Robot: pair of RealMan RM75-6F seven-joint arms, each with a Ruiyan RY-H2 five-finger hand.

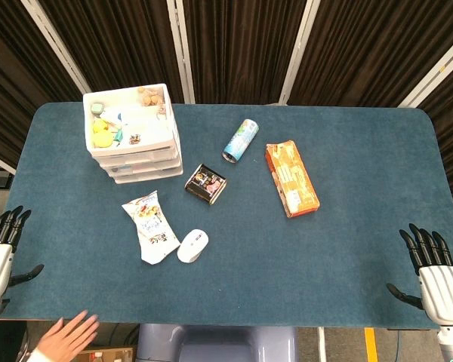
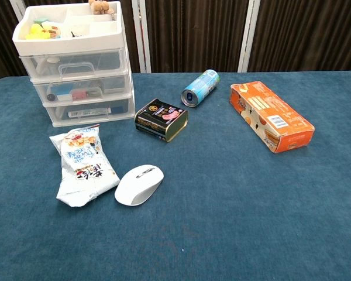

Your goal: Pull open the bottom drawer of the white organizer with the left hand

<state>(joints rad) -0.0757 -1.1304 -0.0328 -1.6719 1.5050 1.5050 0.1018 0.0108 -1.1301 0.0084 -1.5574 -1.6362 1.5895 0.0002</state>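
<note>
The white organizer point(image 1: 133, 134) point(image 2: 77, 64) stands at the table's far left, three clear drawers under an open top tray of small items. Its bottom drawer point(image 2: 91, 109) sits pushed in, level with the two above. My left hand point(image 1: 0, 249) hangs off the table's left edge near the front, fingers spread, holding nothing, well away from the organizer. My right hand point(image 1: 434, 271) is at the front right corner, fingers also spread and empty. Neither hand shows in the chest view.
In front of the organizer lie a snack bag point(image 1: 149, 226) point(image 2: 82, 165), a white mouse point(image 1: 192, 245) point(image 2: 138, 184) and a black tin point(image 1: 205, 183) point(image 2: 161, 120). A blue can point(image 1: 240, 141) and an orange box point(image 1: 291, 178) lie further right. A person's hand point(image 1: 64, 339) shows below the front edge.
</note>
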